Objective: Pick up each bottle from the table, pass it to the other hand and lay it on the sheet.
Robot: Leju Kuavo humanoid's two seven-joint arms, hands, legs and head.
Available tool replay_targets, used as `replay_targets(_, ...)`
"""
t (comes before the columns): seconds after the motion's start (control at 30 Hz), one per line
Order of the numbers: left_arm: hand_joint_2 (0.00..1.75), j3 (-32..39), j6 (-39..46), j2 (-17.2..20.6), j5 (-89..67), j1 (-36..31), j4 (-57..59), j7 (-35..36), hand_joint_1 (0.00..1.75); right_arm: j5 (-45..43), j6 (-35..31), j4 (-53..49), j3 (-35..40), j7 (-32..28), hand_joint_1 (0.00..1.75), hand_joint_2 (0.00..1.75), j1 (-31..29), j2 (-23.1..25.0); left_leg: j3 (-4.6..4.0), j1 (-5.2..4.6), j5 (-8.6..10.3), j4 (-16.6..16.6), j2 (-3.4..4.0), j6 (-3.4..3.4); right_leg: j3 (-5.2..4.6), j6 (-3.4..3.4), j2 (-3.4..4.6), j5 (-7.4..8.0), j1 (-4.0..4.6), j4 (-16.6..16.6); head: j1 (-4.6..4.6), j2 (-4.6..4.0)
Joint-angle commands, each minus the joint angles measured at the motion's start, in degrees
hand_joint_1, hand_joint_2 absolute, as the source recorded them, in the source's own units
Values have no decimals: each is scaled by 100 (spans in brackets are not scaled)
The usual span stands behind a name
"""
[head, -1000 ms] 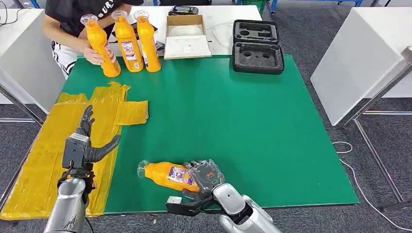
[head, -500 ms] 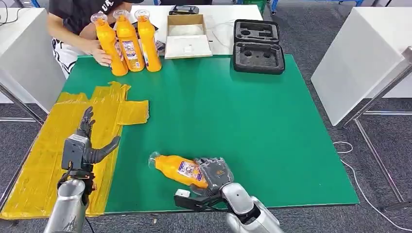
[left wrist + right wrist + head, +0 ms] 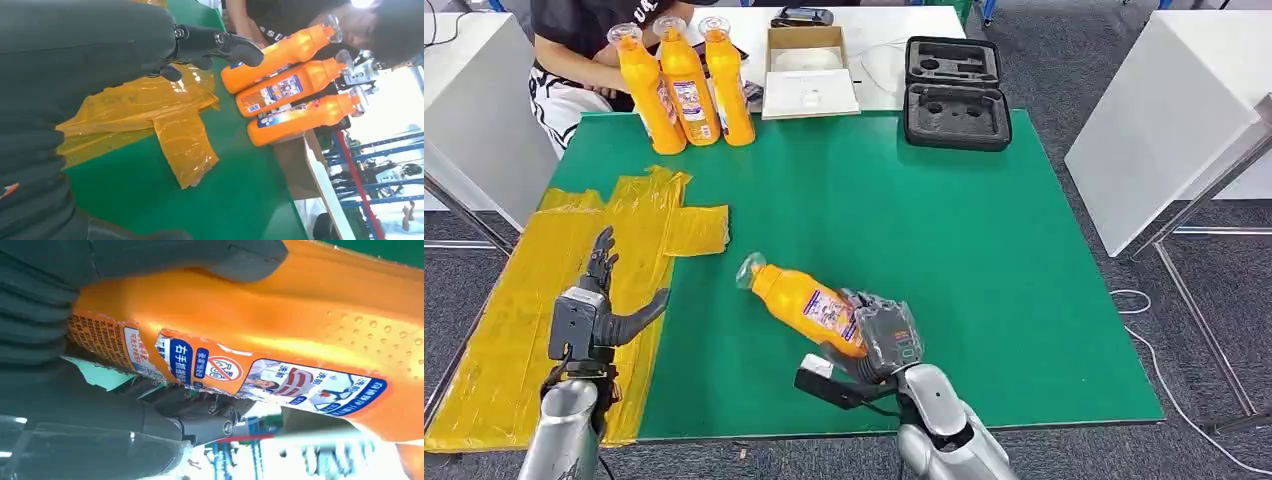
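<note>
My right hand (image 3: 879, 340) grips an orange bottle (image 3: 802, 302) by its lower body and holds it tilted above the green table (image 3: 944, 250), clear cap pointing up and to the left. Close up in the right wrist view, the bottle's label (image 3: 280, 377) lies between the thumb (image 3: 200, 255) and the fingers (image 3: 165, 412). My left hand (image 3: 594, 305) hovers open over the yellow sheet (image 3: 514, 320), fingers spread; the left wrist view shows its fingers (image 3: 220, 42) above that sheet (image 3: 145, 105). Three more orange bottles (image 3: 684, 85) stand upright at the table's far left edge.
A person (image 3: 584, 40) sits behind the three standing bottles. A white cardboard box (image 3: 809, 75) and an open black foam case (image 3: 954, 95) lie at the table's far edge. A white cabinet (image 3: 1174, 110) stands to the right.
My right hand has lifted the bottle off the table and tilted it, cap rising up and right. The person's hand has let go of the standing bottles. My left hand has barely moved.
</note>
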Motion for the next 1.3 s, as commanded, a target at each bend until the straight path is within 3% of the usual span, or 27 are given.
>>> replay_targets(0.03, 175, 101, -271, -172, 336, -137, 142, 605, 0, -1196, -824, -232, -725, -787, 175, 175, -13, 305, 9, 1, -6, 2, 3, -10, 13, -2, -8, -7, 2, 0, -2, 0)
replay_targets(0.13, 175, -5, -261, -176, 430, -280, 326, 951, 0, -1681, -962, -141, -785, -1143, 175, 175, -53, 400, 23, 4, -12, 6, -1, -17, 29, -4, -16, -14, 5, 1, 0, 0)
replay_targets(0.17, 175, -17, -744, -191, 939, -276, 275, 900, 0, -1940, -1007, -93, -787, -1329, 175, 175, -101, 416, 14, 2, -5, 2, -6, -13, 20, -3, -18, -9, 3, -1, 0, 0)
replay_targets(0.37, 175, -489, -1698, -235, 2089, -173, -56, 1211, 0, -2475, -1032, 132, -711, -1767, 175, 175, -301, 463, 10, 2, -7, 3, 4, -11, 13, -2, -8, -7, 3, -1, -2, 0)
replay_targets(0.63, 175, -1205, -1689, -284, 2305, -92, -546, 1364, 0, -2560, -1055, 499, -499, -1968, 175, 175, -507, 497, 12, 3, -11, 6, 10, -13, 17, -2, -4, -8, 5, 0, 0, 0)
replay_targets(0.97, 175, -2100, -1629, -69, 2516, 42, -1071, 1285, 0, -2425, -1018, 1231, -265, -1959, 175, 175, -852, 607, 21, 4, -15, 3, 17, -17, 26, -4, 1, -10, 6, -2, -2, 0)
replay_targets(1.3, 175, -2377, -1583, -60, 2602, 114, -1186, 1261, 0, -2206, -1037, 1541, -116, -1944, 175, 175, -988, 705, 21, 4, -16, 4, 17, -17, 27, -4, 0, -11, 6, -2, 0, 0)
